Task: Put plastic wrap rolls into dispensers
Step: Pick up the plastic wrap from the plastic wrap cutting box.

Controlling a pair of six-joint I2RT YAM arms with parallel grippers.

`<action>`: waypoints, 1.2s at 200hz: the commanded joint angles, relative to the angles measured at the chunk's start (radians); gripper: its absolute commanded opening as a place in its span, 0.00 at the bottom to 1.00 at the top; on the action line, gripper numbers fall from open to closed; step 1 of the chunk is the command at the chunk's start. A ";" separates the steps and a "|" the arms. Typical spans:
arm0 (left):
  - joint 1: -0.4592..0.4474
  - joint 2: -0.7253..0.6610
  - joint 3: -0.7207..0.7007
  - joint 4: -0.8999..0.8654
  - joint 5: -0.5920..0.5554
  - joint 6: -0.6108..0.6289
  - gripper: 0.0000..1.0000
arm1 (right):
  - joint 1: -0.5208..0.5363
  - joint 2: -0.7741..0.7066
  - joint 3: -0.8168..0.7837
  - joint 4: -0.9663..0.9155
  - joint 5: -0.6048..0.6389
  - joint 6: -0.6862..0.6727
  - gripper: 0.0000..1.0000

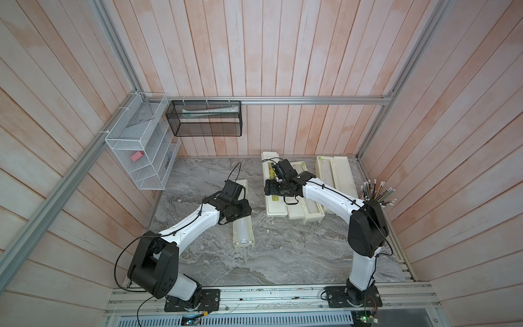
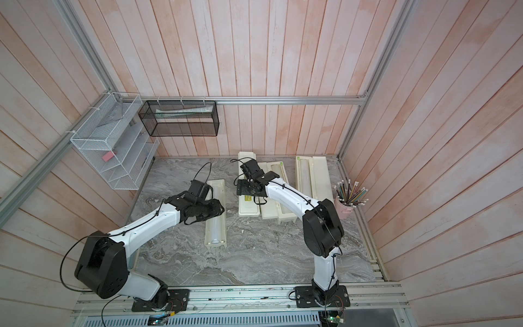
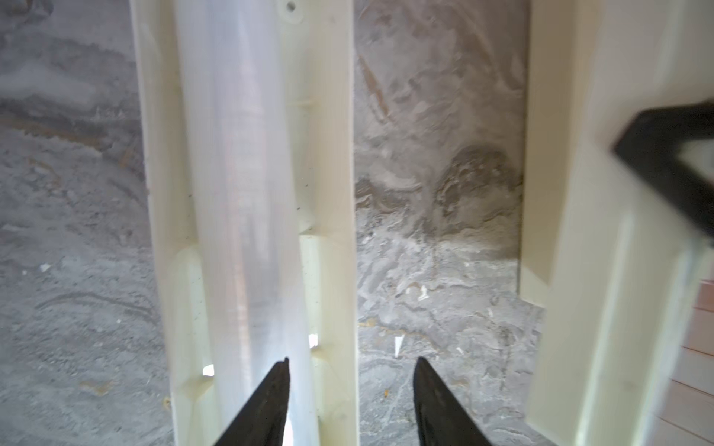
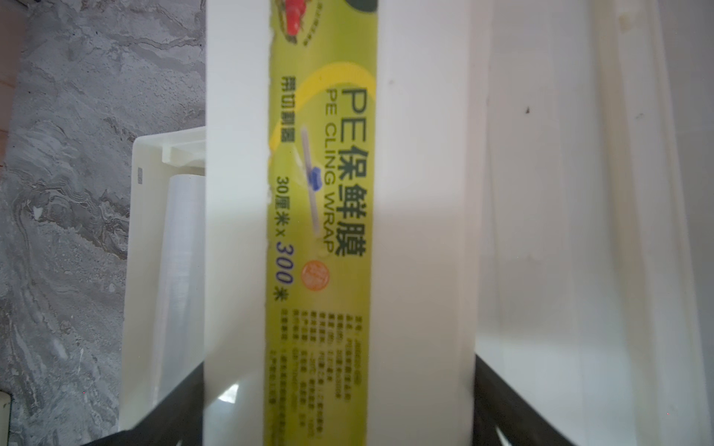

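Left gripper point(image 3: 351, 361) hangs part-open above the roll point(image 3: 239, 173) in an open dispenser point(image 3: 332, 154); right gripper point(image 4: 339, 359) clasps the labelled dispenser point(image 4: 320, 193) by its sides.

A cream dispenser point(image 4: 425, 193) with a yellow-green label point(image 4: 320, 193) reading PE CLING WRAP runs lengthwise between the right gripper point(image 4: 339, 361), whose black fingers point(image 4: 502, 394) sit against its long edges, while beside it a roll point(image 4: 181, 270) lies in an open dispenser point(image 4: 147, 270) on the grey marbled tabletop point(image 4: 65, 193).

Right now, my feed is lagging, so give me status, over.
Left tool open above wrap roll seated in open dispenser. Right tool clamped on closed labelled dispenser. Nothing blocking.
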 commanded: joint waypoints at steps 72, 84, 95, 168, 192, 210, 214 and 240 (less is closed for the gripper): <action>0.002 0.125 0.052 -0.081 -0.088 0.009 0.49 | -0.002 -0.063 -0.063 0.063 -0.024 -0.013 0.82; 0.002 0.144 0.057 -0.079 -0.098 0.011 0.49 | -0.002 -0.061 -0.066 0.067 -0.029 -0.014 0.82; 0.002 0.165 0.068 -0.090 -0.113 0.017 0.50 | -0.003 -0.061 -0.068 0.068 -0.031 -0.015 0.82; 0.001 0.267 0.121 -0.078 -0.108 0.050 0.69 | -0.006 -0.058 -0.086 0.085 -0.051 -0.017 0.82; 0.002 0.287 0.139 -0.084 -0.113 0.053 0.65 | -0.009 -0.064 -0.090 0.084 -0.051 -0.019 0.82; 0.002 0.280 0.143 -0.080 -0.121 0.050 0.50 | -0.010 -0.070 -0.095 0.085 -0.051 -0.019 0.82; 0.002 0.278 0.145 -0.080 -0.125 0.049 0.48 | -0.012 -0.070 -0.097 0.087 -0.051 -0.018 0.82; 0.002 0.267 0.168 -0.094 -0.144 0.049 0.36 | -0.014 -0.073 -0.099 0.091 -0.055 -0.015 0.82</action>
